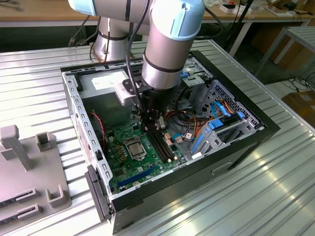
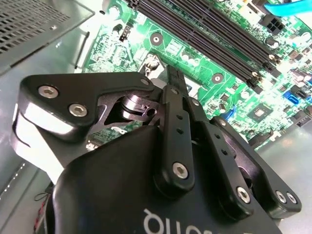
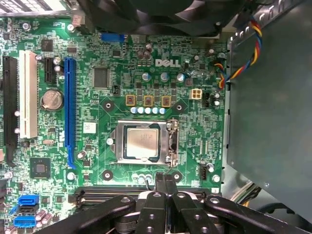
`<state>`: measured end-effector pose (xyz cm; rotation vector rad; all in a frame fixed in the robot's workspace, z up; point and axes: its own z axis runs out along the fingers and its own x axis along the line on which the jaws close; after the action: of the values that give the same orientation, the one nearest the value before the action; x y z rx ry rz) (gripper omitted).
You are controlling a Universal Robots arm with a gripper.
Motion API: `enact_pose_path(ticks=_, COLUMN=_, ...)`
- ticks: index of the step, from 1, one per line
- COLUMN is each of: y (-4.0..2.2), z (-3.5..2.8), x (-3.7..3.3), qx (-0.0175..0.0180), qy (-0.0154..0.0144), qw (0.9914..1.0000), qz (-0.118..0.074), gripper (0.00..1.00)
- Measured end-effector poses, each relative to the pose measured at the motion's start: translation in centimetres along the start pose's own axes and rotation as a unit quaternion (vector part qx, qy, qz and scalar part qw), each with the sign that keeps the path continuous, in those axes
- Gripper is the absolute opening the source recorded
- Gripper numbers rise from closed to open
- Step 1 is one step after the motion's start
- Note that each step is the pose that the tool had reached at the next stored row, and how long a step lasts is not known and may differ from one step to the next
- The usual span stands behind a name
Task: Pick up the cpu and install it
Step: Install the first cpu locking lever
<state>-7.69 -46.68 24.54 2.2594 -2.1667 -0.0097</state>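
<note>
the cpu (image 3: 142,142) already sat inside the motherboard socket (image 3: 168,141), so placement looked done. the gripper (image 3: 165,181) hung just beside it, fingers pressed together, holding nothing.

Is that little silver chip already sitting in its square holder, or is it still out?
In. In the first wrist view the cpu lies flat inside the socket frame on the motherboard.

Exterior view: arm (image 1: 165,44) blocks the case's (image 1: 256,123) middle, and the grey fixture (image 1: 29,167) is cut off at the frame edge. Second wrist view: hand (image 2: 171,80) linkage hides most of the motherboard (image 2: 204,53).
</note>
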Motion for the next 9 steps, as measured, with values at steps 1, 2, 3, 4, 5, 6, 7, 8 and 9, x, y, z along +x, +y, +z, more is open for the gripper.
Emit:
enact_pose_path(ticks=1, y=0.01, z=0.0, x=0.13, qx=0.0, qy=0.0, qw=1.0, qz=-0.001, gripper=0.11)
enact_pose_path(ticks=2, y=0.01, z=0.01, x=0.22, qx=0.0, qy=0.0, qw=1.0, qz=-0.001, gripper=0.11)
enact_pose_path(ticks=3, y=0.01, z=0.02, x=0.33, qx=0.0, qy=0.0, qw=1.0, qz=-0.002, gripper=0.11)
enact_pose_path(ticks=4, y=0.02, z=0.05, x=0.43, qx=0.0, qy=0.0, qw=1.0, qz=-0.003, gripper=0.11)
enact_pose_path(ticks=5, y=0.02, z=0.08, x=0.53, qx=0.0, qy=0.0, qw=1.0, qz=-0.003, gripper=0.11)
enact_pose_path(ticks=6, y=0.03, z=0.13, x=0.63, qx=0.0, qy=0.0, qw=0.99999, qz=-0.004, gripper=0.11)
enact_pose_path(ticks=7, y=0.03, z=0.18, x=0.75, qx=0.0, qy=0.0, qw=0.99999, qz=-0.004, gripper=0.11)
enact_pose_path(ticks=8, y=0.03, z=0.21, x=0.86, qx=0.0, qy=0.0001, qw=0.99999, qz=-0.005, gripper=0.11)
enact_pose_path(ticks=9, y=0.04, z=0.27, x=1.08, qx=0.0, qy=0.0001, qw=0.99998, qz=-0.006, gripper=0.11)
